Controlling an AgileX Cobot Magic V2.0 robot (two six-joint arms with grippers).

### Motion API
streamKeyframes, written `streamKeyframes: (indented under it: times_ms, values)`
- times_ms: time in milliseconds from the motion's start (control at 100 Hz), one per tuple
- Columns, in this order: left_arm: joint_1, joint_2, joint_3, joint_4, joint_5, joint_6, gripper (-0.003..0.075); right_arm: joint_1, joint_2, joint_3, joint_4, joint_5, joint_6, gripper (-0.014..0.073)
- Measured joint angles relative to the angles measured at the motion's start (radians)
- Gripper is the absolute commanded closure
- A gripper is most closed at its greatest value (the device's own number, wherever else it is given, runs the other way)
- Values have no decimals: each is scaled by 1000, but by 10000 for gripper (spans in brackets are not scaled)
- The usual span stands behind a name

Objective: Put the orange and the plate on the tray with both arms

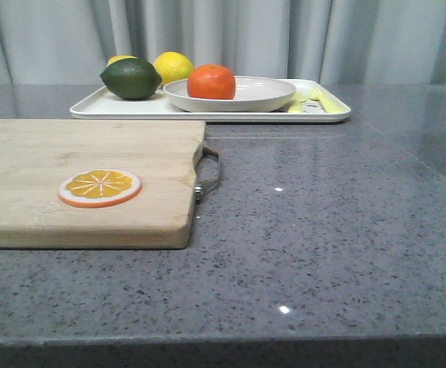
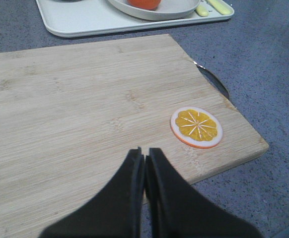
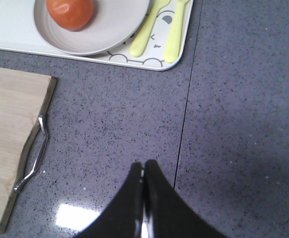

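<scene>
Pale grey curtains hang behind a speckled grey stone table (image 1: 338, 222); a thin seam runs across the table in the right wrist view. At the far side lies the white tray (image 1: 108, 105), long side toward the camera; the beige plate (image 1: 265, 93) sits on it, near its middle, and the orange (image 1: 211, 81) rests in the plate, toward the plate's left side. Left of the plate, also on the tray, lie a dark green lime (image 1: 131, 79) and a yellow lemon (image 1: 174, 67) just behind it; another yellow fruit peeks out behind the lime. At the tray's right end lie two pale yellow utensils (image 3: 157, 27), side by side over a bear drawing (image 3: 159, 42), just beside the plate's rim.

Nearer, on the left, lies a wooden board (image 1: 70, 169) with a metal handle (image 1: 210, 172) on its right edge; an orange slice (image 1: 100, 188) lies flat on the board, toward the handle end.

The left gripper (image 2: 144, 156) hangs above the board with its black fingers pressed together, holding nothing; the slice lies near it. The right gripper (image 3: 143, 168) hangs over bare table beside the handle, fingers likewise together and empty; both are well apart from the tray.
</scene>
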Motion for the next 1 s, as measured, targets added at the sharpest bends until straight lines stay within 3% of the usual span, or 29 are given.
streamKeyframes:
  times_ms: [510,1000]
  values:
    - [0,-16,0,-38,0,0,739,0,-485,480,0,-208,-13,654]
    - [0,-212,15,-40,30,2,739,0,-907,839,0,-399,-21,654]
